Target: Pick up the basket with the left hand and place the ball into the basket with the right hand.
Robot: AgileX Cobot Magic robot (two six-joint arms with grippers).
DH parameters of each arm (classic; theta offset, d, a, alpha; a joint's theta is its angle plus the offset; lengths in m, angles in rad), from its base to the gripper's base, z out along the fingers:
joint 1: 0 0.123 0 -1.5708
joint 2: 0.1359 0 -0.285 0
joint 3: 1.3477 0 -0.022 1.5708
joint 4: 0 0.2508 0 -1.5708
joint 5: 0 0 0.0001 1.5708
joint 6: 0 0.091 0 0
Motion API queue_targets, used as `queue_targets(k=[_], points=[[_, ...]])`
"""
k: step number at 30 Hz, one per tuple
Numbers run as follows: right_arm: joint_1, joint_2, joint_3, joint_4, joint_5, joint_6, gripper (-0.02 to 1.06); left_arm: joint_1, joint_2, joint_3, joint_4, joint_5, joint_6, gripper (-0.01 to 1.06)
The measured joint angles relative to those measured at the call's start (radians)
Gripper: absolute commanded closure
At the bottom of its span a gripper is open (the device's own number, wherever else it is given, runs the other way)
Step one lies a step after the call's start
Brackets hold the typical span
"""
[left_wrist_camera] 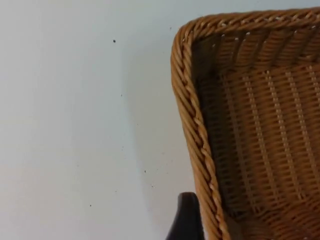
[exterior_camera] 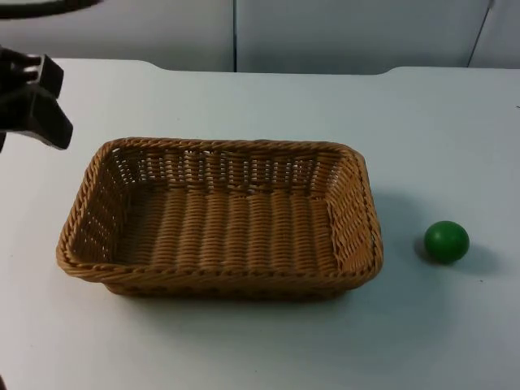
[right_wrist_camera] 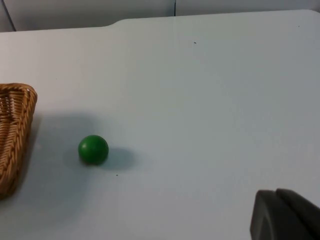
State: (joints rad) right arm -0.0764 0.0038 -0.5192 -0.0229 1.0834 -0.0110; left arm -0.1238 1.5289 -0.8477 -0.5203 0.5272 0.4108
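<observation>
On the white table [exterior_camera: 244, 349] the basket [exterior_camera: 219, 276] sits flat, the green ball [exterior_camera: 446, 241] apart to its right; the left gripper [exterior_camera: 36, 106] nears a basket corner, claw state unclear; gripping the rim comes next; the right arm waits.

No readable text, labels, brands or numbers, as far as the views allow

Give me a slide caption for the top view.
Empty wicker basket on the white table, green ball beside it, left gripper nearby.
</observation>
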Motion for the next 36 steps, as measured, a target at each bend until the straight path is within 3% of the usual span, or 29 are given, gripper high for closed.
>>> queue_targets(k=[8,19,30,36], points=[[0.000,0.000,0.000,0.000,0.000,0.000,1.05,0.000,0.145,-0.044,0.000,-0.004,0.004,0.40],[0.000,0.000,0.000,0.000,0.000,0.000,1.05,0.000,0.262,-0.053,-0.023,-0.099,0.035,0.40],[0.000,0.000,0.000,0.000,0.000,0.002,1.05,0.000,0.335,-0.061,-0.254,-0.109,0.247,0.40],[0.000,0.000,0.000,0.000,0.000,0.002,1.05,0.000,0.375,-0.106,-0.288,-0.100,0.266,0.40]])
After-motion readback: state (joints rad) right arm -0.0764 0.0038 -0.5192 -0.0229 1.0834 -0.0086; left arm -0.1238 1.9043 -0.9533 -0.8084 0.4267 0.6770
